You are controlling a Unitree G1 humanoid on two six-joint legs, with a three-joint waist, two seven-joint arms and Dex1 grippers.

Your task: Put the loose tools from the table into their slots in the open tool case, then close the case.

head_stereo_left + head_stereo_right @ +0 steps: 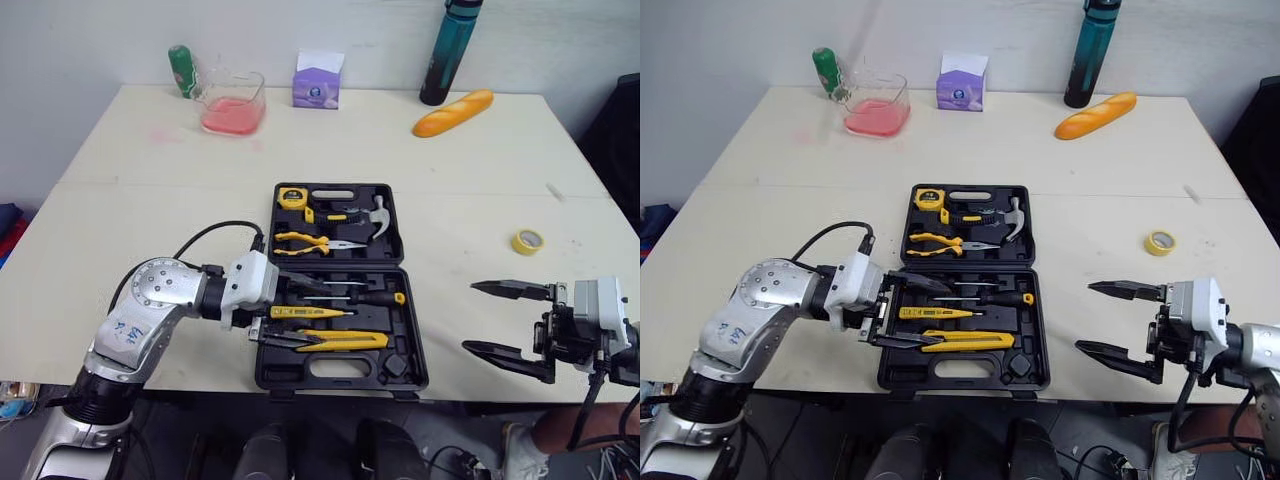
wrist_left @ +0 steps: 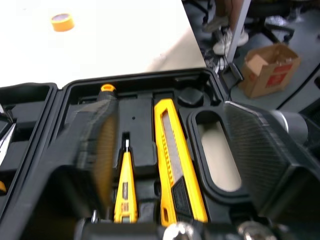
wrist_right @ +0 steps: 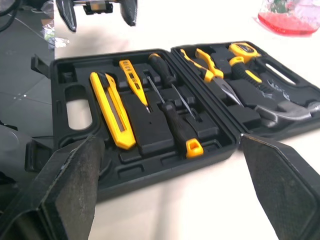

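Lying open and flat near the front edge of the pale rectangular table [image 1: 120, 200]: black plastic tool case [image 1: 410, 340], hinge line running left to right, tools seated in both halves.

Left gripper [image 1: 305, 313]: jaws spread and empty, poised over the near half. Yellow-handled utility knife [image 2: 172, 155] and slim yellow tester pen [image 2: 124, 192] are framed between them, long axes parallel to the hinge.

Right gripper [image 1: 472, 317]: jaws spread and empty, positioned off the case's right side.

Small yellow tape roll [image 1: 527, 241]: found loose on the table beyond the right gripper, and judged nearer that arm.
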